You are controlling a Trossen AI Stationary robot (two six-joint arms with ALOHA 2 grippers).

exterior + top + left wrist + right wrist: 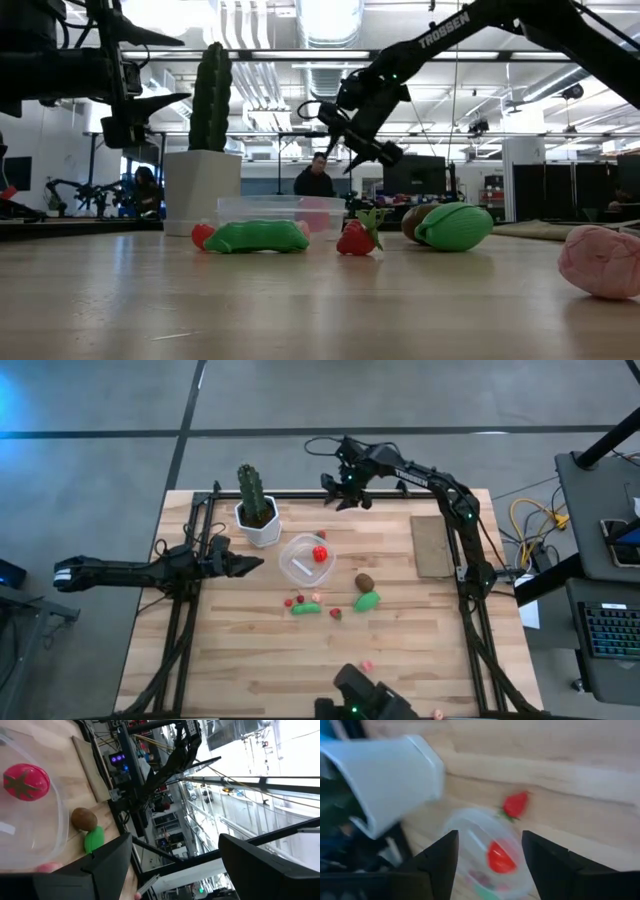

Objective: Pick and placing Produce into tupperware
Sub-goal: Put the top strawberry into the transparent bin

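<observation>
The clear tupperware [298, 560] stands mid-table with a red ball [320, 553] inside. On the wood near it lie a brown oval [364, 581], a green piece [367, 600], a green oblong [306, 608] and tiny red bits [299, 600]. A strawberry [357, 238] lies among them. My left gripper [248, 565] is open and empty, level, just left of the tupperware [30, 820]. My right gripper [345, 492] is open and empty, high over the table's far edge; in its wrist view its fingers [490, 837] frame the tupperware [485, 855] from afar.
A green cactus in a white pot [258, 512] stands just beyond the tupperware, close to my left gripper. A brown board [432, 545] lies at the right. Pink bits [367, 665] lie near the front edge, beside the end of a black robot arm.
</observation>
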